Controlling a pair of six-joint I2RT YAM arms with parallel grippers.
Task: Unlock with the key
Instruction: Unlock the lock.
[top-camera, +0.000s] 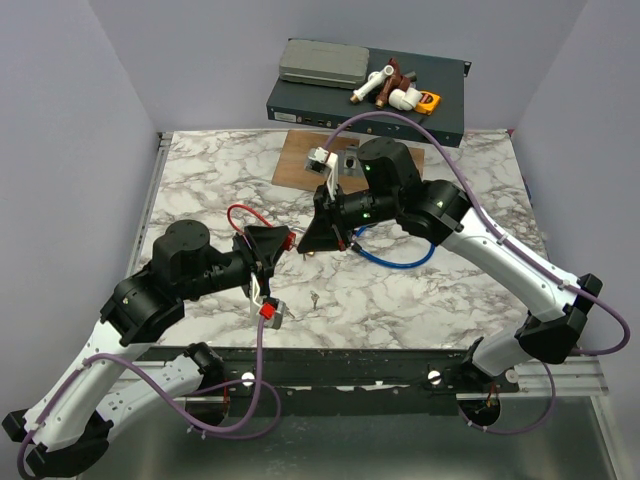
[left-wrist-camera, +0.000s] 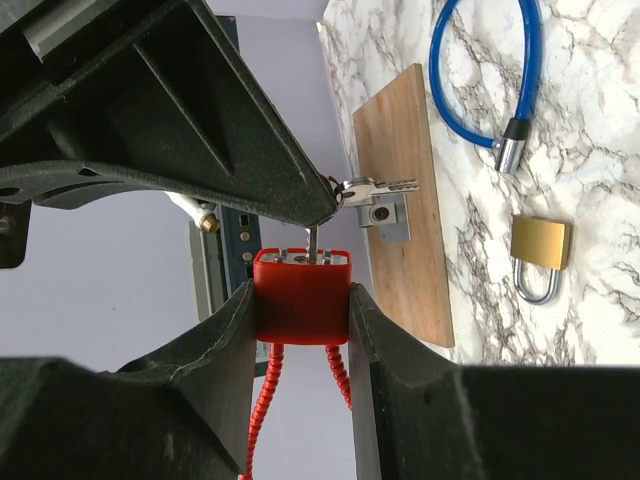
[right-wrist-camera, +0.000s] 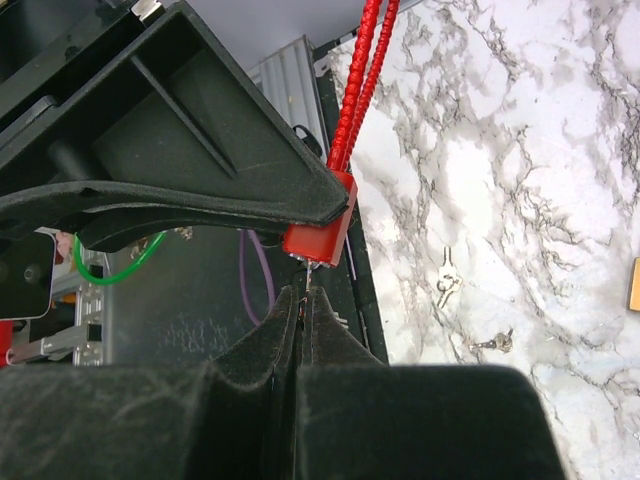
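Note:
My left gripper (left-wrist-camera: 300, 300) is shut on a red cable padlock (left-wrist-camera: 302, 296) and holds it above the table, its red cable (top-camera: 245, 213) looping away behind. My right gripper (right-wrist-camera: 305, 300) is shut on a small silver key (right-wrist-camera: 309, 278) whose blade is in the lock's face. The lock also shows in the right wrist view (right-wrist-camera: 320, 235) and in the top view (top-camera: 287, 240), between the two grippers (top-camera: 300, 243). Spare keys on a ring (left-wrist-camera: 375, 188) hang beside the right gripper.
A blue cable lock (top-camera: 395, 258), a brass padlock (left-wrist-camera: 540, 255) and loose keys (right-wrist-camera: 447, 283) lie on the marble table (top-camera: 200, 180). A wooden board (top-camera: 300, 160) with a metal latch sits at the back, before a black box (top-camera: 440, 110) with clutter.

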